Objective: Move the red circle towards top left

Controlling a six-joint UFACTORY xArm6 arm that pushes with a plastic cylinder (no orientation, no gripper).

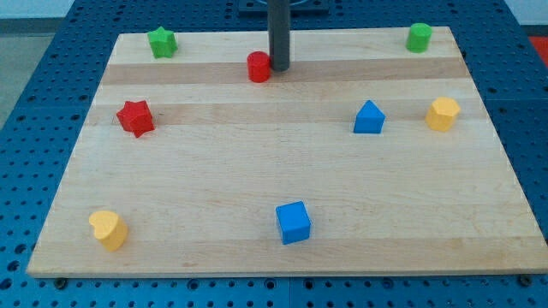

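Note:
The red circle (259, 66) is a short red cylinder near the view's top, a little left of centre, on the wooden board (223, 184). My tip (280, 68) stands right beside it on its right side, touching or nearly touching it. The dark rod rises straight up out of the view's top. A green star (162, 42) lies in the top left corner, to the left of the red circle.
A red star (135, 117) lies at the left. A green cylinder (419, 38) is at the top right. A blue triangular block (369, 117) and a yellow hexagon (443, 113) are at the right. A blue cube (294, 222) and a yellow heart (108, 229) are near the bottom.

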